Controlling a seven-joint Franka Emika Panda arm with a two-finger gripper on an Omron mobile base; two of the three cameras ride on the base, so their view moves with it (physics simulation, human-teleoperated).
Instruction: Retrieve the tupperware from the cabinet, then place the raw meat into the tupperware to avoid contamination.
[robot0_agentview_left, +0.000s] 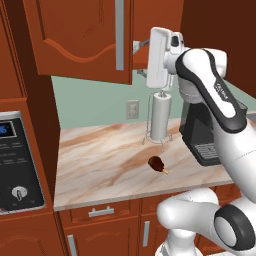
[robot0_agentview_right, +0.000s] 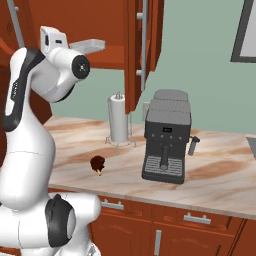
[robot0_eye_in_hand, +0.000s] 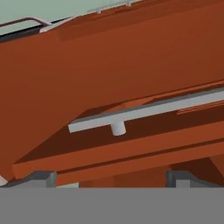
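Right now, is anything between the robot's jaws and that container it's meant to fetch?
No: the cabinet doors stand open. The open gripper faces a door's silver bar handle up close. No tupperware is visible yet; the raw meat waits on the counter.

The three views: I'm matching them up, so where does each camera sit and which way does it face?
Left base view: behind the arm's left, facing the counter, raw meat and cabinet; arm at right.
Right base view: behind its right, same counter, meat, paper-towel roll, plus coffee machine; arm at left.
Hand view: on the hand, close on the cabinet door's handle; open pincer at bottom.
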